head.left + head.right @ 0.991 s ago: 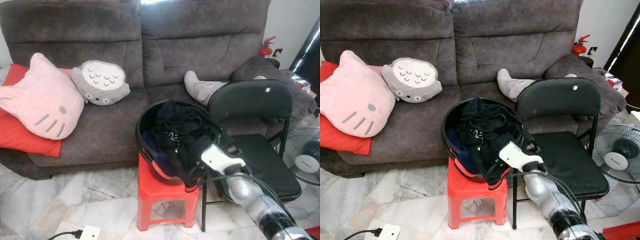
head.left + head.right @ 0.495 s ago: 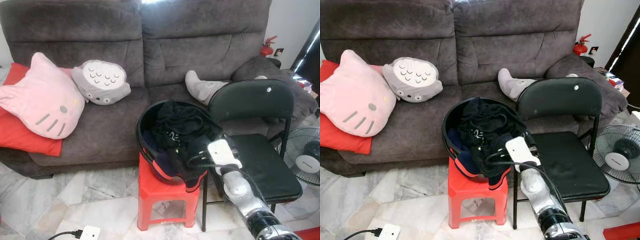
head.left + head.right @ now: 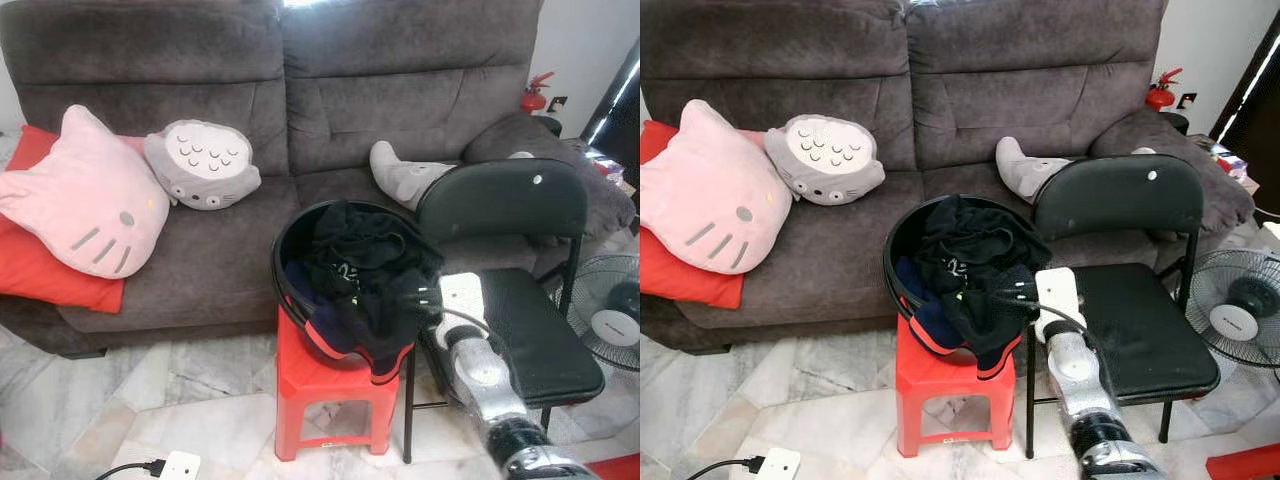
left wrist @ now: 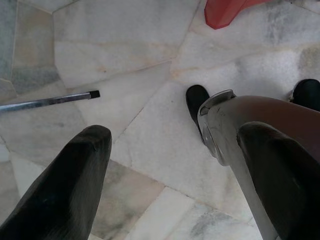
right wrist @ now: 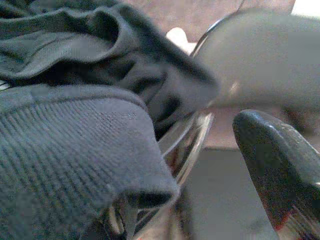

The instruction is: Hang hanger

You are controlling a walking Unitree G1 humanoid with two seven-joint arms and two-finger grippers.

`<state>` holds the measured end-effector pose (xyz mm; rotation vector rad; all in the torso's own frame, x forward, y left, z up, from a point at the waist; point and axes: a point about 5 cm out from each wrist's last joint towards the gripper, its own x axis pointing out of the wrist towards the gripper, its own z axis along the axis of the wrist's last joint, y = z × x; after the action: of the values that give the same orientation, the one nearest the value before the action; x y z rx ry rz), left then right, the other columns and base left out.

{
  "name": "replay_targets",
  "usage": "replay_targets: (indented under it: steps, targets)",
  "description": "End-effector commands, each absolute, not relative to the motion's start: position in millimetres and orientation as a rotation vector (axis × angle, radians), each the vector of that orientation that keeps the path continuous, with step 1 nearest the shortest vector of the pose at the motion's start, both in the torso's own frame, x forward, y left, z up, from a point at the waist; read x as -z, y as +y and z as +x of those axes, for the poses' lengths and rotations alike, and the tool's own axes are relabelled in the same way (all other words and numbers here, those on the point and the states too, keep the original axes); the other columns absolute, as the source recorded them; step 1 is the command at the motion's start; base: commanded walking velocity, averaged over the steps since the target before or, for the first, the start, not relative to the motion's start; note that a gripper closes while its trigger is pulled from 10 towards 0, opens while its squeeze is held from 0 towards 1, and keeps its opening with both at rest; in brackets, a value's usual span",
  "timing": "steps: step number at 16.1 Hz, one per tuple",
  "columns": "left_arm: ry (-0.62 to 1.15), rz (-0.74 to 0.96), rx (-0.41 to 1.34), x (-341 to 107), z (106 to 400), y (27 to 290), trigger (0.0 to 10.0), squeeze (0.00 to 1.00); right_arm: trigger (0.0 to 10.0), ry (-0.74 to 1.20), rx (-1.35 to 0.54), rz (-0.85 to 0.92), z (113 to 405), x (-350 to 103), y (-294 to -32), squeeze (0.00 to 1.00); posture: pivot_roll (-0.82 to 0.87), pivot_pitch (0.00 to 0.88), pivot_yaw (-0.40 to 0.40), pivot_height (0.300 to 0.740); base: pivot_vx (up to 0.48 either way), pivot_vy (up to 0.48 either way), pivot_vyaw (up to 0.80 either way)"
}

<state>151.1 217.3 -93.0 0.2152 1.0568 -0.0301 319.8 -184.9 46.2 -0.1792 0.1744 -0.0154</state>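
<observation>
Two arms belong to this robot, but only the right one is at work: its right hand [image 3: 1018,296] is pushed into the heap of dark clothes [image 3: 975,270] that fills a black basket [image 3: 896,262]. The basket stands on a red stool [image 3: 950,385], which lifts the laundry to easy reach, just beside a black folding chair [image 3: 1130,260] in front of the grey sofa [image 3: 300,110]. In the right wrist view a knitted dark fold covers one side of the hand, while one black finger [image 5: 275,165] stands free of the cloth beside the basket's shiny rim; whether the fingers have closed on anything cannot be told. No hanger can be made out; it is probably buried among the clothes, which would explain the reach. The left hand [image 4: 170,180] hangs idle over the marble floor [image 4: 125,60], fingers spread wide and holding nothing.
</observation>
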Motion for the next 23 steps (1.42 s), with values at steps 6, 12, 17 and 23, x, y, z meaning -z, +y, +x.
replay_targets:
  steps: [6,12,17,23]
  targets:
    - [1.071,0.243,0.039,94.0,147.8,218.8,10.0,0.00,3.8,0.169,-0.013,-0.037,322.1,-48.3,-182.1,0.00,-0.05,0.000,0.020,0.740,0.000,0.000,0.00]
    - [1.071,0.245,0.038,94.0,147.9,218.8,10.0,0.00,0.0,0.158,-0.004,-0.026,322.1,-50.1,-187.6,0.00,-0.05,0.000,0.019,0.740,0.000,0.000,0.00]
    - [1.071,0.249,0.038,94.0,148.0,219.0,10.0,0.00,0.0,0.166,0.005,-0.021,322.2,-49.5,-188.1,0.00,-0.05,0.000,0.021,0.740,0.000,0.000,0.00]
    - [1.073,0.252,0.036,94.0,147.2,220.2,10.0,0.00,0.0,0.166,0.000,-0.017,321.9,-48.4,-183.9,0.00,-0.07,0.000,0.024,0.740,0.000,0.000,0.00]
